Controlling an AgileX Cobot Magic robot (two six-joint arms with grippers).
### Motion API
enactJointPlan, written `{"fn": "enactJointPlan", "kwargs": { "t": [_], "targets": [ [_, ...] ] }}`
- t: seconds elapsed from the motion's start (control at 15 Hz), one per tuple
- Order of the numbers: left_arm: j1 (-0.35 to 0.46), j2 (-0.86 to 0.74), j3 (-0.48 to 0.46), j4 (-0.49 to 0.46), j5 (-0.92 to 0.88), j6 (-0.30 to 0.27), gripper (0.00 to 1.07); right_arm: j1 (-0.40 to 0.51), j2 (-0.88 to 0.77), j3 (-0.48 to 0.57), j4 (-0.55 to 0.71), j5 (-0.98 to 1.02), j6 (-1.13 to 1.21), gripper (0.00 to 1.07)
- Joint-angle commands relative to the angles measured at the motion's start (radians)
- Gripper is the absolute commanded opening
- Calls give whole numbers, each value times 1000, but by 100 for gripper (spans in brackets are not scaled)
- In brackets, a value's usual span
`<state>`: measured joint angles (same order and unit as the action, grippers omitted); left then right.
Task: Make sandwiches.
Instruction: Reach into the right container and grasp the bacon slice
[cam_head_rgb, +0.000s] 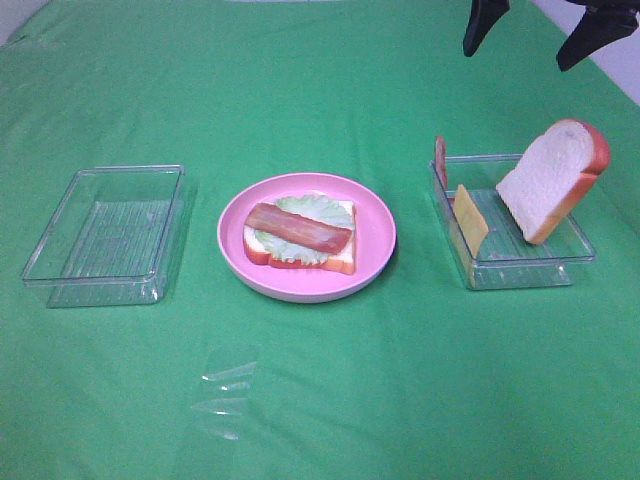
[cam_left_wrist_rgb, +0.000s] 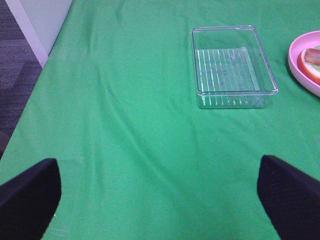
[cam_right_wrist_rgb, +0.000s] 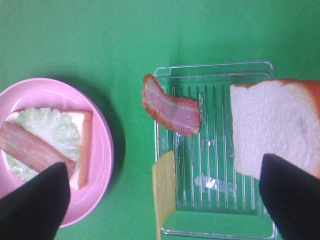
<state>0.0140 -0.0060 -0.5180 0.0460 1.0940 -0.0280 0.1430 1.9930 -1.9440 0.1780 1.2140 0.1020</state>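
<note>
Cloth: a green cloth (cam_head_rgb: 320, 420) covers the table. Its edge shows at the far corners, about 10 and 2 o'clock from the plate, and beside the left arm.
Open room: bare cloth runs wide at 12 and 6 o'clock from the plate. A clear gap lies between the plate and each tray.
Left tray: a clear plastic tray (cam_head_rgb: 108, 235) sits at 9 o'clock from the plate with nothing in it.
Right tray: a second clear tray (cam_head_rgb: 525, 272) sits at 3 o'clock from the plate.
Plate: a pink round plate (cam_head_rgb: 378, 235) sits between the trays, touching neither.
Right gripper: the right gripper (cam_head_rgb: 517, 55) hangs high, about 12 o'clock from the right tray. Its jaws are spread wide with nothing between them.
Left gripper: the left gripper (cam_left_wrist_rgb: 157, 175) is over bare cloth, well apart from the left tray. Its jaws are wide apart and hold nothing.
Sandwich: the half-built sandwich (cam_head_rgb: 300, 240) lies flat on the plate: one bread slice, lettuce on it, a bacon strip on top.
Loose bread: a bread slice (cam_head_rgb: 550, 180) leans tilted in the 3 o'clock half of the right tray, rising above the rim.
Cheese: a cheese slice (cam_head_rgb: 470, 215) leans on that tray's 9 o'clock wall, poking above the rim.
Loose bacon: a bacon strip (cam_head_rgb: 440, 160) stands at the tray's 10 o'clock corner, hanging over the rim.
Plastic scrap: a clear scrap (cam_head_rgb: 225, 400) lies on the cloth at 7 o'clock from the plate.
</note>
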Motion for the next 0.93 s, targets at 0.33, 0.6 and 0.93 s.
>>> {"fn": "enactJointPlan", "kwargs": {
  "t": [0.33,0.6,0.93],
  "targets": [
    [-2,-20,3,-4,-17,-7,100,3,32,-14,61,60,-16,99],
    [-2,-20,3,-4,-17,-7,100,36,152,-15,22,15,-15,98],
    [-2,-20,3,-4,-17,-7,100,37,221,-15,33,-131,-12,98]
  ]
}}
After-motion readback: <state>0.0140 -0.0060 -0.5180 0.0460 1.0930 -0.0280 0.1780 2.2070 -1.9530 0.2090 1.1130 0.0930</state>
